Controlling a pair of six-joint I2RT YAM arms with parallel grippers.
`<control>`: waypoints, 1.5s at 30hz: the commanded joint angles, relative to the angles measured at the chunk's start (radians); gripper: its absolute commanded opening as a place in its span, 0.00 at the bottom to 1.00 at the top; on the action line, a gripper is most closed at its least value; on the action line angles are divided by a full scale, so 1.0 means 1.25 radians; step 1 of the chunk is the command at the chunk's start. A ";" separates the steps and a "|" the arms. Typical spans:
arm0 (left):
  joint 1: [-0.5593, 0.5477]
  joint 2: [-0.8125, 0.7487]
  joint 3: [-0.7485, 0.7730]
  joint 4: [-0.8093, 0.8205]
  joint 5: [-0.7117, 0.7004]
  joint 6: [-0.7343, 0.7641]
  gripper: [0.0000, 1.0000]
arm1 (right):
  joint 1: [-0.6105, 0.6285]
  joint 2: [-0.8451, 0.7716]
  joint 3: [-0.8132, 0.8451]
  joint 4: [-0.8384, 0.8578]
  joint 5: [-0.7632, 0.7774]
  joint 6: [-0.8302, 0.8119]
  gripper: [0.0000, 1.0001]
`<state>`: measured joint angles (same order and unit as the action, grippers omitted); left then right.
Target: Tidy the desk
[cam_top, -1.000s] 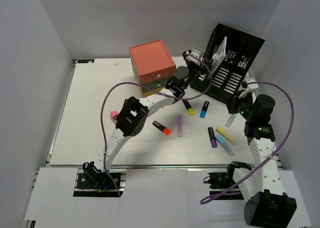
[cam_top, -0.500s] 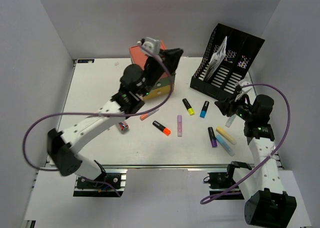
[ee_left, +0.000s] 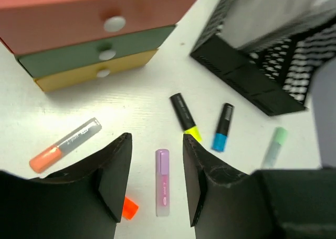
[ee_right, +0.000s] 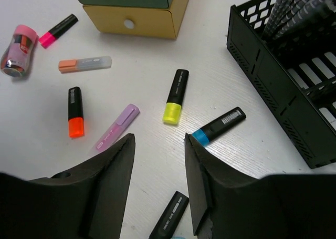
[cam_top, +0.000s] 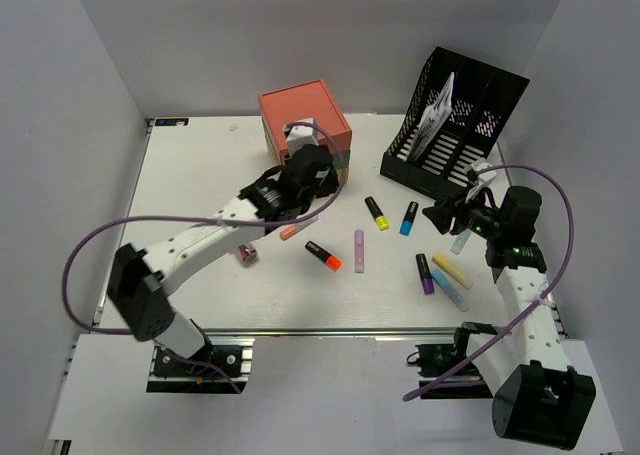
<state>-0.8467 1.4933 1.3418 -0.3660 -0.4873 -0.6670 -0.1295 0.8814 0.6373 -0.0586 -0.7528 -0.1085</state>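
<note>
I hold L hand (ee_left: 156, 140) & R hand (ee_right: 159, 139) released, empty, over bench (cam_top: 190, 190) spread under both arms, prob. lining up picks: markers (cam_top: 358, 250) lie loose btw drawer unit (cam_top: 303, 115) & rack (cam_top: 465, 115).

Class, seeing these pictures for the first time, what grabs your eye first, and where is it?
The red-topped drawer unit stands at the back of the white desk, with a black mesh rack to its right. Coloured highlighters lie scattered in front, the left claw and right claw open above them.
</note>
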 commanded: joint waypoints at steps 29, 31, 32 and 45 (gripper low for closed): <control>-0.012 0.471 0.598 -0.433 -0.425 -0.139 0.65 | 0.015 0.010 0.023 -0.007 0.071 0.019 0.49; -0.012 0.471 0.598 -0.420 -0.424 -0.113 0.64 | 0.016 0.010 0.023 -0.005 0.073 0.019 0.49; -0.012 0.473 0.602 -0.418 -0.425 -0.111 0.63 | 0.016 0.010 0.023 -0.005 0.072 0.019 0.49; 0.027 0.505 0.641 -0.393 -0.407 -0.076 0.55 | 0.014 0.009 0.023 -0.003 0.077 0.021 0.48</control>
<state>-0.8200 2.1216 2.0949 -0.8799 -0.9855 -0.7849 -0.1154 0.9092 0.6376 -0.0731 -0.6598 -0.0856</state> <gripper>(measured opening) 0.553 0.484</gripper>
